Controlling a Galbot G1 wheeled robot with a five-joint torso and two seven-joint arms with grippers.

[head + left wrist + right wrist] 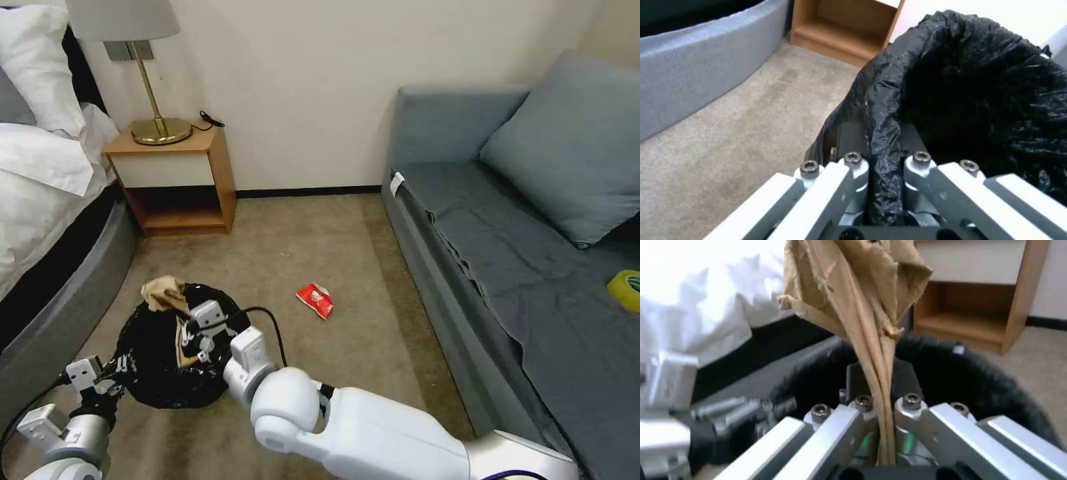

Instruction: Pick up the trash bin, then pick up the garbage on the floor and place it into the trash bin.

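Item count: one trash bin (160,373) with black liner; one crumpled brown paper bag (163,293); one red-and-white packet (315,300) on the carpet; one yellow tape roll (625,288) on the sofa (507,280). Furniture: one sofa with one cushion (567,147), one nightstand (177,180), one lamp (143,73), one bed (47,200). Grippers: two, left gripper (110,380) and right gripper (193,337).

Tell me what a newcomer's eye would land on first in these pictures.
First, the trash bin with its black liner, standing on the carpet, held at its rim by the left gripper, jaws clamped on the plastic. Over its mouth, the right gripper pinches a crumpled brown paper bag. Then the red-and-white packet, lying alone on the carpet beside the grey sofa.
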